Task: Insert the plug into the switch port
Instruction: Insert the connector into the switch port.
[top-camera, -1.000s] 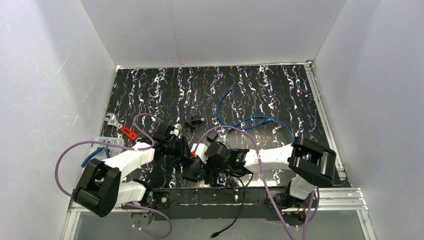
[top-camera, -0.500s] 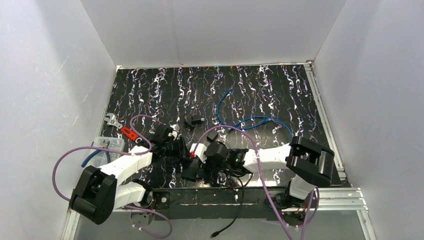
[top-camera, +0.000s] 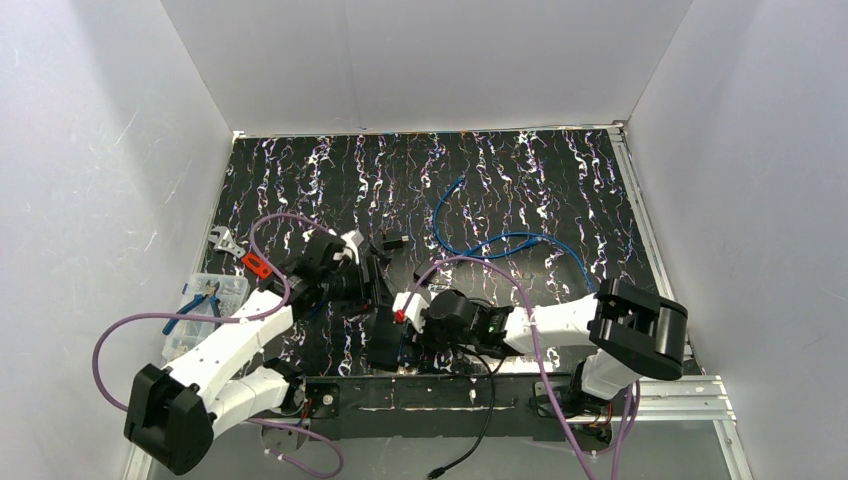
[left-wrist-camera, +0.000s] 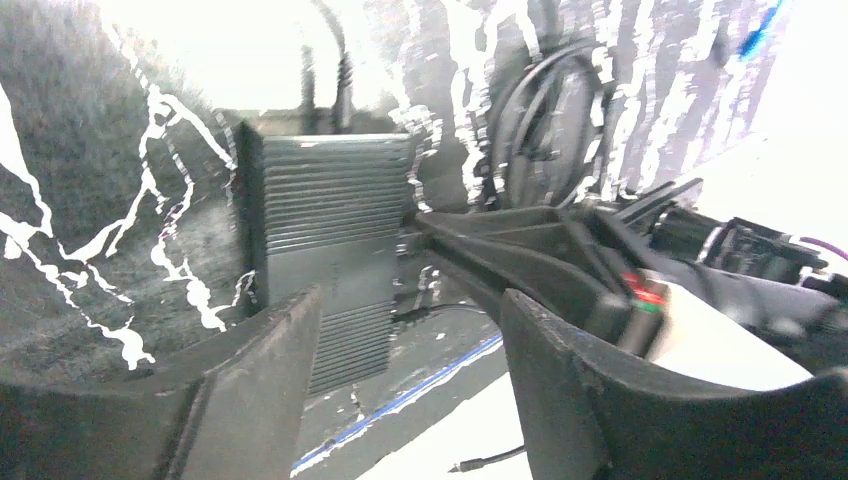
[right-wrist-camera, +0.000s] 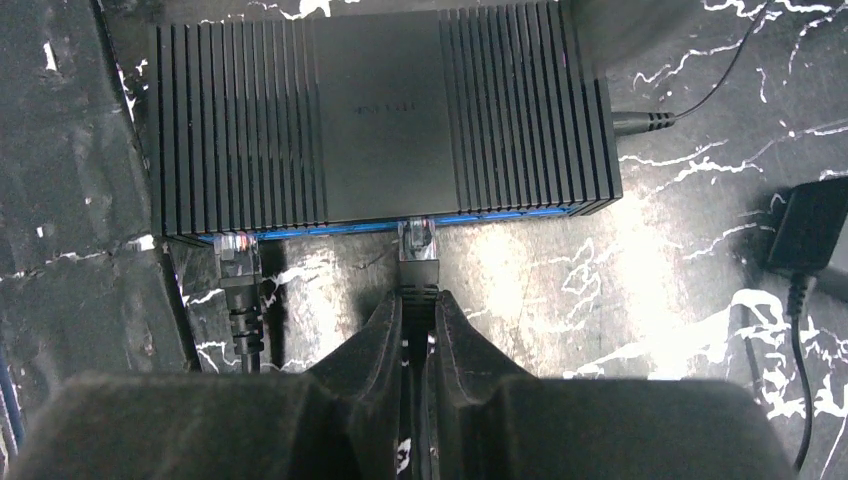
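One clear plastic plug (right-wrist-camera: 418, 240) on a dark cable sits at the middle of the front face of the black ribbed switch box (right-wrist-camera: 380, 110). Its nose meets the blue strip along that face, and it appears to have entered a port there. I cannot tell from the right wrist view whether it is pushed fully home and latched.

The right pincer (right-wrist-camera: 417, 320) is closed on the clear plastic plug just behind its body, with the two fingers almost together and pointing straight at the switch front.

To the left on the same face, a second clear plug (right-wrist-camera: 238, 255) with a black cable is already in its port, at about the same depth.

A thin black power lead (right-wrist-camera: 650, 122) leaves the right side of the switch. A small black adapter (right-wrist-camera: 812, 225) lies further right on the black marbled counter (right-wrist-camera: 600, 290).

The left pincer (left-wrist-camera: 405, 340) is open and holds nothing. Its fingers stand wide apart, near the switch but not touching it.

My judgement is that the insertion is nearly finished. What seems to be left is a last firm push if the latch is not engaged, then letting go of the plug and pulling the arm back.
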